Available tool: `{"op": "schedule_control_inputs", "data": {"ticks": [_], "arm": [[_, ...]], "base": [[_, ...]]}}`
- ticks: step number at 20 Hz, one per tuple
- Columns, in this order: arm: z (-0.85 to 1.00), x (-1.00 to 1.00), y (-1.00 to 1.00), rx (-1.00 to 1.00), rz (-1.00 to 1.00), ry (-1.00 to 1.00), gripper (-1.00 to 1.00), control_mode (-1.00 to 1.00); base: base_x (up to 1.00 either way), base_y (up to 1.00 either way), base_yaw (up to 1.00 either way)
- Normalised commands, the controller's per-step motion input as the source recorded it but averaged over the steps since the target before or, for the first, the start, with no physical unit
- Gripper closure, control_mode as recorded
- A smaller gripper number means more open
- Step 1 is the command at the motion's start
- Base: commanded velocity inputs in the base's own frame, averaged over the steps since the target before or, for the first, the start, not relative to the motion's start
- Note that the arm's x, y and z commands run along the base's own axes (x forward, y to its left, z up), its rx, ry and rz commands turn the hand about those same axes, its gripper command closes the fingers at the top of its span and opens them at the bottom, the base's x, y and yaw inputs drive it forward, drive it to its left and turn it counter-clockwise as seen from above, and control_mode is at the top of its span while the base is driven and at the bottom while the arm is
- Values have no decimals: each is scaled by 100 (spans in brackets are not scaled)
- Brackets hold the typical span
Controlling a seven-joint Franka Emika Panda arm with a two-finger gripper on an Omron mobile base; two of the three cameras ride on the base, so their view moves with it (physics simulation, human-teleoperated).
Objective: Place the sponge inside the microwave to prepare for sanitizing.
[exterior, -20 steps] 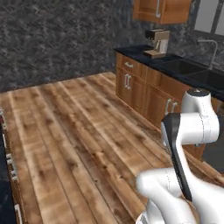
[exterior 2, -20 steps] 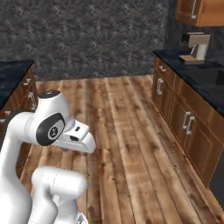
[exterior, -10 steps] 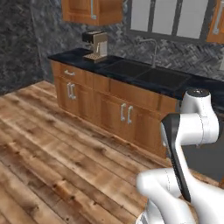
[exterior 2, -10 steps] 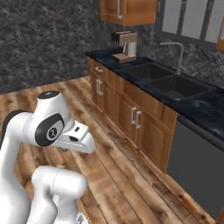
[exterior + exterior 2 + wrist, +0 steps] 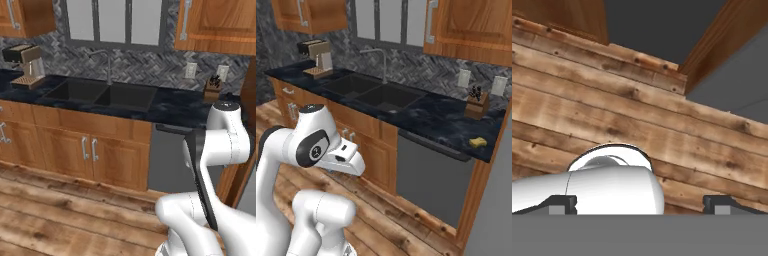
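A small yellow sponge (image 5: 478,142) lies on the dark counter (image 5: 436,120) near its right end, in front of the knife block (image 5: 476,103). The microwave is out of view. My arm is folded close above the base, well short of the counter and to the left of the sponge. In the hand view my gripper (image 5: 642,204) points down at the plank floor (image 5: 637,125), its two dark fingertips (image 5: 562,203) set wide apart. It is open, with nothing between the fingers.
A double sink (image 5: 100,94) with a faucet (image 5: 107,64) is set in the counter, and a coffee machine (image 5: 25,65) stands at its left end. A grey dishwasher front (image 5: 431,180) sits below the sponge's side. Wooden cabinets (image 5: 90,155) line the wall, and a tall wood panel (image 5: 481,190) closes the counter's right end.
The whole picture has swung: the base has turned from the open floor to face the sink counter. The arm keeps the same folded pose and the jaws stay open.
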Motion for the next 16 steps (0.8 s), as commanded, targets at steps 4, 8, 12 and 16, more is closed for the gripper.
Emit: {"op": "schedule_control_inputs", "data": {"ticks": [4, 8, 12, 16], "arm": [[0, 0, 0, 0, 0, 0, -100, 100], [0, 0, 0, 0, 0, 0, -100, 100], [0, 0, 0, 0, 0, 0, -100, 100], [0, 0, 0, 0, 0, 0, -100, 100]], "base": [[66, 0, -65], [59, 0, -67], [55, 13, -68], [32, 27, -63]]}}
